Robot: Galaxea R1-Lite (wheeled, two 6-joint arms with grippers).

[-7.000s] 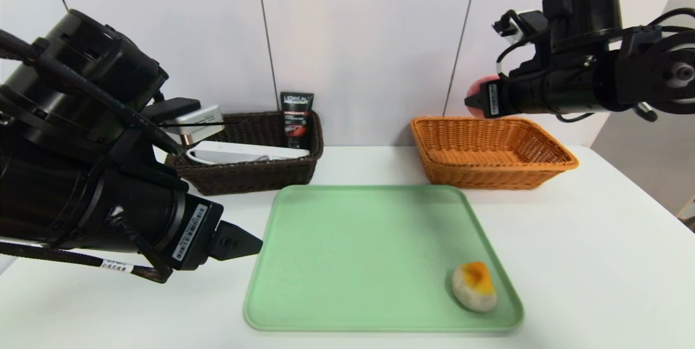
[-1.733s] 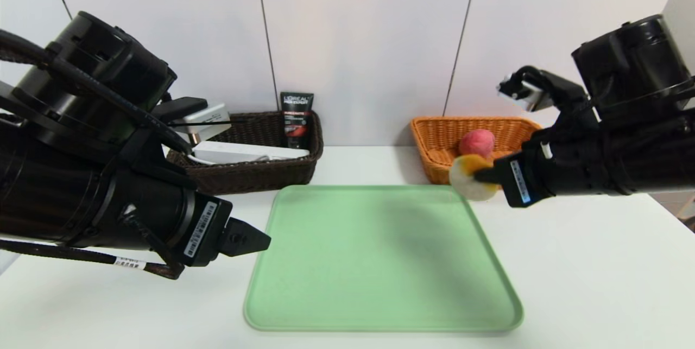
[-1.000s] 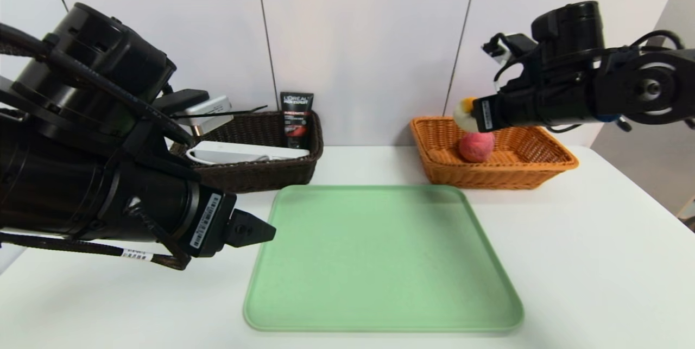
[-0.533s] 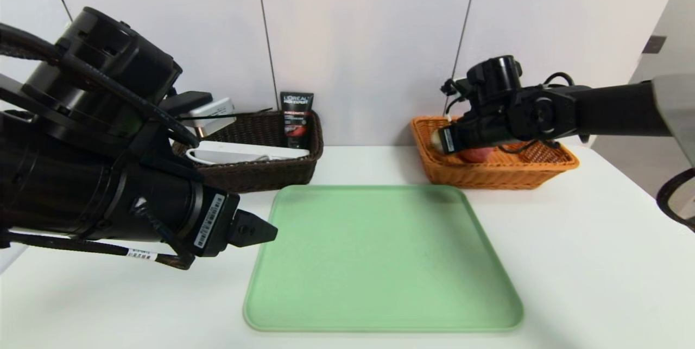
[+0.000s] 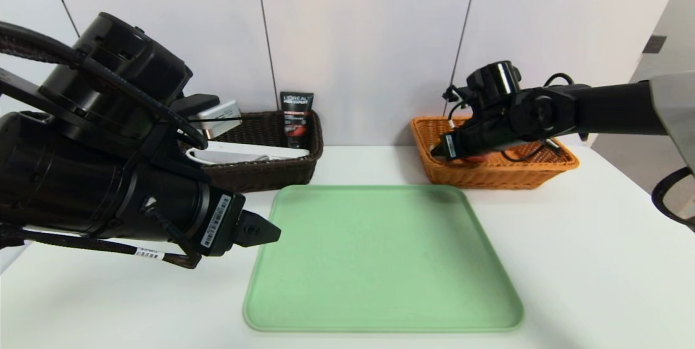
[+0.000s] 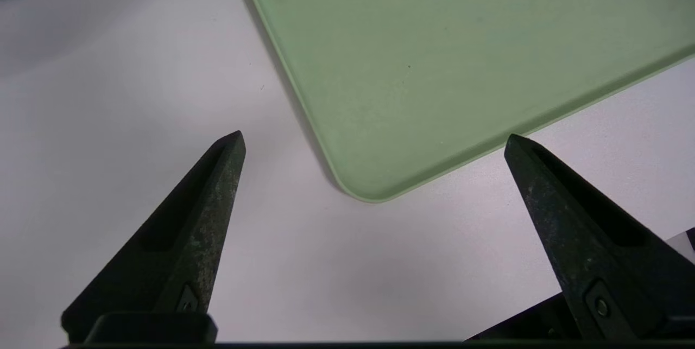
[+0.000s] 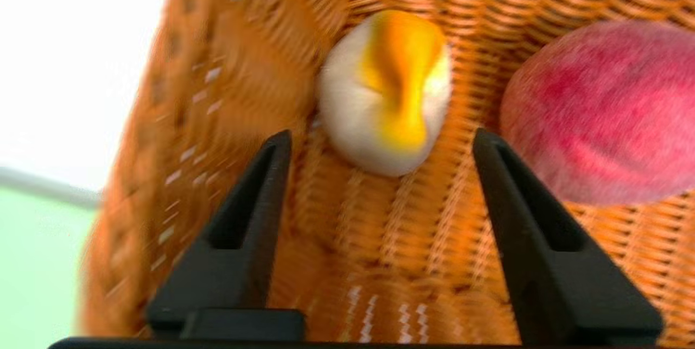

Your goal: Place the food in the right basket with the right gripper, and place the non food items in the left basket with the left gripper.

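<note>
My right gripper (image 5: 437,151) reaches down into the orange-tan right basket (image 5: 521,169). In the right wrist view it (image 7: 380,140) stands open. The pale beige lump with the orange-yellow top (image 7: 385,94) lies free on the basket floor just beyond its fingertips. Beside the lump rests the pink-red peach (image 7: 597,110). The dark brown left basket (image 5: 260,175) holds the white power strip (image 5: 244,152) and the black L'Oreal tube (image 5: 296,118). My left gripper (image 5: 266,232) hovers open by the tray's left edge with nothing between its fingers (image 6: 217,202).
A green tray (image 5: 380,257) lies bare in the middle of the white table, and its near corner (image 6: 369,186) shows in the left wrist view. Both baskets stand against the back wall. The right arm stretches across above the orange basket.
The right gripper came down into the orange basket and opened. The beige lump has left its jaws and now lies on the basket floor. The left arm has hardly shifted.
</note>
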